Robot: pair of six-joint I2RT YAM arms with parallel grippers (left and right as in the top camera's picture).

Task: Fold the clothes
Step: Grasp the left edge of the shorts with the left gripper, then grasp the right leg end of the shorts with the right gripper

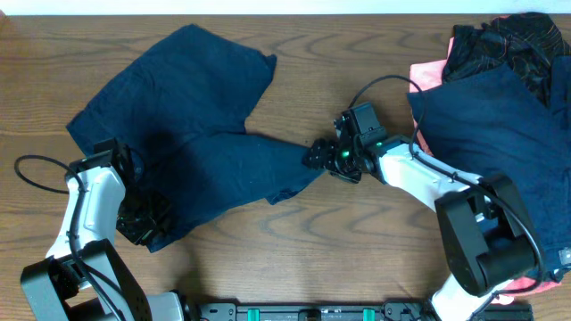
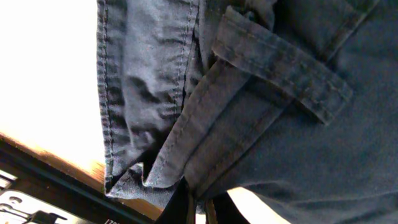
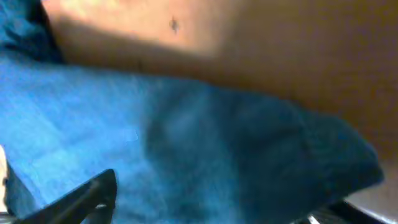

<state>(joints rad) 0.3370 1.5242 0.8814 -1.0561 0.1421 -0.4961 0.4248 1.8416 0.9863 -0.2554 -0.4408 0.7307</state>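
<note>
While the base sits at the near edge, I start with the left gripper (image 1: 143, 218), low on the near-left of the table (image 1: 357, 241), planted on the near-left corner of the navy shorts (image 1: 196, 107). Left wrist view: the dark fingers (image 2: 186, 208) are pinched together at the bottom of frame with cloth drawn into them, so the jaws are clamped on the shorts' edge; a double-stitched hem (image 2: 109, 93) runs up the left and a stitched tab (image 2: 280, 65) lies diagonally above. The right gripper (image 1: 318, 155) is further in, mid-table, touching the right-hand tip of the same shorts. Right wrist view is blurred: blue cloth covers the lower left, with bare wood across the top and right; one finger (image 3: 93, 193) shows low left and another low right with fabric between them. I cannot tell whether those jaws are clamping or just straddling the cloth. The shorts lie mostly flat and unfolded, one leg running toward the far-left, the other toward the right gripper, with wood showing in the notch between them. Far right, well apart from the shorts, is a heap: a navy garment (image 1: 500, 125) on top, a pink garment (image 1: 428, 73) peeking from under its left edge, and a black patterned garment (image 1: 508, 40) at the far corner.
</note>
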